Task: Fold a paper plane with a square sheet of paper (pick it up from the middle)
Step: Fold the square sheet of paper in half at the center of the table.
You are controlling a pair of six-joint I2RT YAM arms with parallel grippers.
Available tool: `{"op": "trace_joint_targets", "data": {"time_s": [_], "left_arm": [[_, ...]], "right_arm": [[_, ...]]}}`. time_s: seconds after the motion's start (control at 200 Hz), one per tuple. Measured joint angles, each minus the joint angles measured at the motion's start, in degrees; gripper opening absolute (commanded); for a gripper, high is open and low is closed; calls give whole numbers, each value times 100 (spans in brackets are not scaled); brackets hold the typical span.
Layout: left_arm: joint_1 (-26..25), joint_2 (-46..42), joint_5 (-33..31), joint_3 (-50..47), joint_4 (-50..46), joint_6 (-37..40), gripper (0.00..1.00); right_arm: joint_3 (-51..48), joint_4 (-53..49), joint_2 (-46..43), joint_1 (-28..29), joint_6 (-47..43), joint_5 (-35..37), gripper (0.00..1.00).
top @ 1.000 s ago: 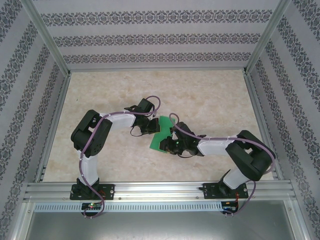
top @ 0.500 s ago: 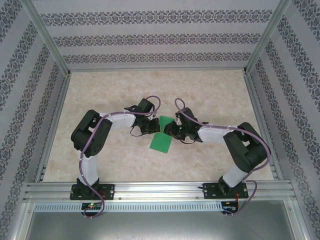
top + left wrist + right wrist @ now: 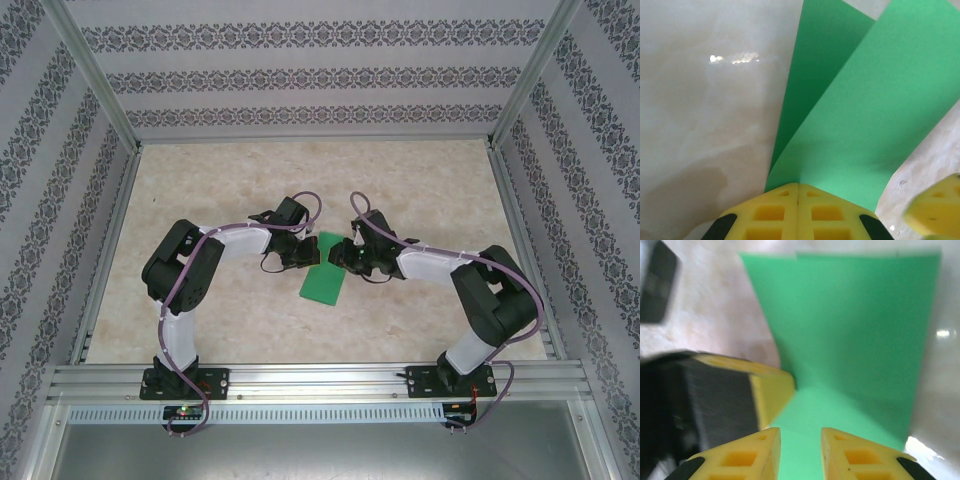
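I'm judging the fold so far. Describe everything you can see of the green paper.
The green paper is thin, plain, bright and unmarked. It is folded over into two layers, the upper one raised off the lower. It lies on the table between the arms. The left end effector is shut on its edge; the right end effector is open over it.

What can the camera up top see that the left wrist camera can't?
The top view gives the big picture: the whole left arm and right arm, bent inward from their bases, and the patterned walls. The left wrist view gives the close-up: yellow fingers pressed shut at the paper's edge, and one green layer lifted off another. Both show the green sheet of paper, the marbled table, and the left gripper and right gripper close together at the paper.
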Motion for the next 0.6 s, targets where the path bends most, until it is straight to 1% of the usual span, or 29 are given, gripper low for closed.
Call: {"op": "trace_joint_targets", "data": {"time_s": [0.16, 0.37, 0.599], "left_arm": [[0, 0, 0, 0, 0, 17, 6], [0, 0, 0, 0, 0, 31, 6], [0, 0, 0, 0, -2, 50, 6]], "right_arm": [[109, 35, 120, -199, -39, -48, 28], [162, -214, 649, -205, -87, -24, 27], [315, -579, 568, -205, -166, 26, 29]]}}
